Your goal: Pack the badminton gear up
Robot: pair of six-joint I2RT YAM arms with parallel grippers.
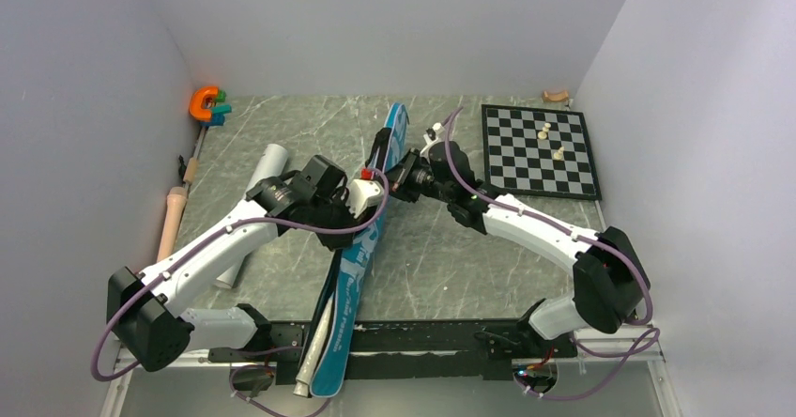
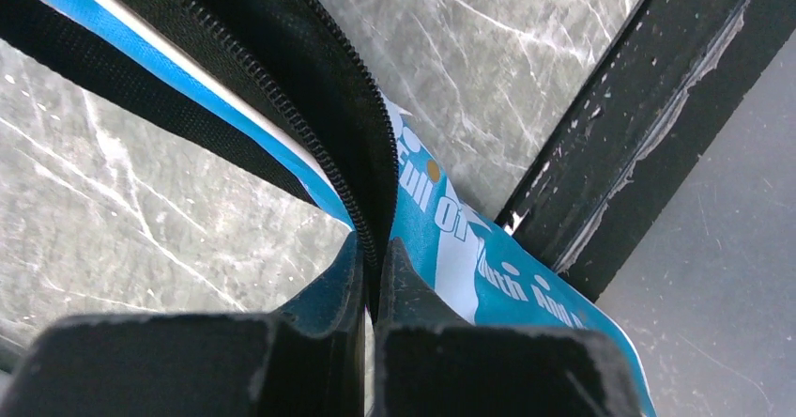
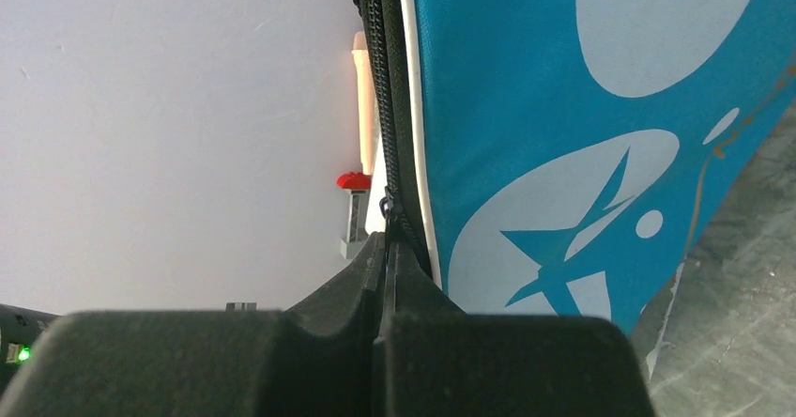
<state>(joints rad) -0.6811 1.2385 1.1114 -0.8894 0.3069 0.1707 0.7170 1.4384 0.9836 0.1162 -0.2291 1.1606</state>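
**Both grippers clamping the bag's zipper edge**

You're seeing the blue racket bag (image 1: pixel 349 271) lying lengthwise down the middle of the table (image 1: pixel 441 267). Its narrow end is hanging over the near edge btw the arm bases, and its wide end is pointing at the back wall.

The L gripper (image 2: pixel 374 253) is pinching the bag's black zipper (image 2: pixel 330 145) edge w/ fingers nearly together. A row of teeth is running away from the tips.

The R gripper (image 3: pixel 387 246) is gripping the same zipper line from the other side, w/ no gap showing btw its fingers. The printed blue wall is standing just beside them.

The white tube (image 1: pixel 266 165) is lying left of the bag, partly under the L arm. The chessboard (image 1: pixel 540 149) is sitting far right and the orange clamp (image 1: pixel 203 103) in the far-left corner, both well apart from the bag.
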